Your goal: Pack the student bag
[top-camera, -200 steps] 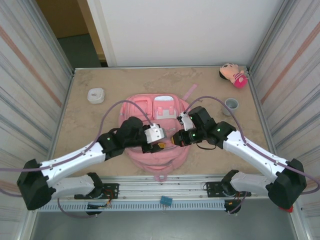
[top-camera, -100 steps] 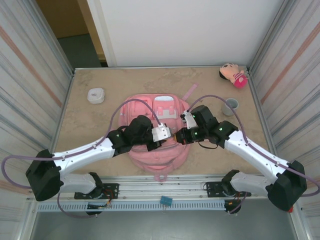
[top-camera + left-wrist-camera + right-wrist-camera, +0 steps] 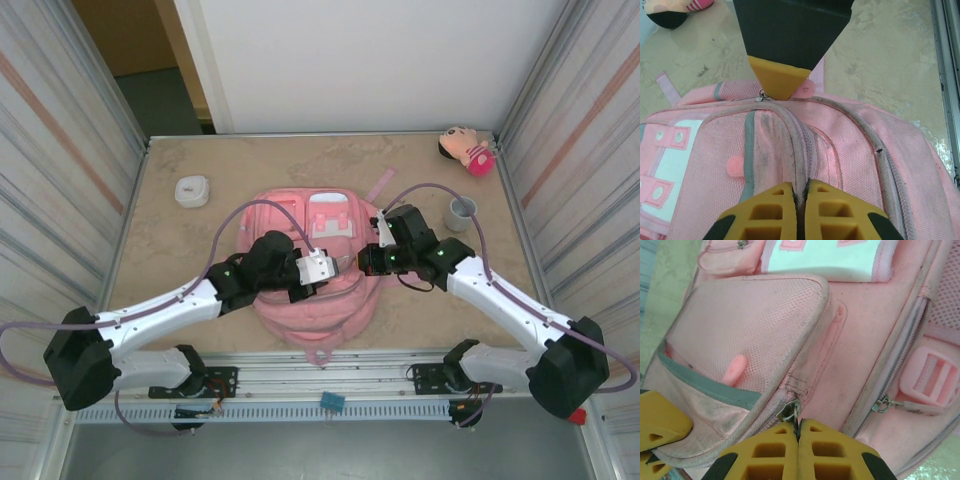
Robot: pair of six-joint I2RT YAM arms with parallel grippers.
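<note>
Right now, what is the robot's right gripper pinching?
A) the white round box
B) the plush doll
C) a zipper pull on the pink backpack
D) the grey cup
C: in the right wrist view, the right gripper has its fingertips shut together on the metal zipper pull of the pink backpack.

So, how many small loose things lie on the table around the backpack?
3: a white round case to the far left of the backpack, a plush doll in the far right corner, a grey cup on the right. More may be hidden under the backpack.
</note>
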